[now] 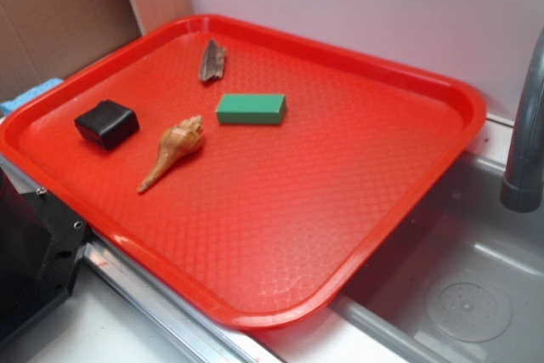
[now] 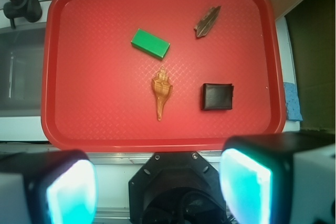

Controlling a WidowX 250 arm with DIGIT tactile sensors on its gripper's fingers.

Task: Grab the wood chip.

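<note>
The gripper (image 2: 157, 187) hangs high, its fingers (image 2: 71, 192) spread wide, holding nothing. The wood chip (image 2: 207, 21) lies untouched on the red tray (image 2: 157, 142).

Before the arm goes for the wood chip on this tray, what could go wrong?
1. The wood chip is thin and lies flat on the red tray, so the fingers may scrape the tray or slide over it.
2. It sits near the tray's far rim, leaving little room on that side.
3. The gripper is open and far back; the brownish seashell lies nearer and might be taken by mistake.
</note>
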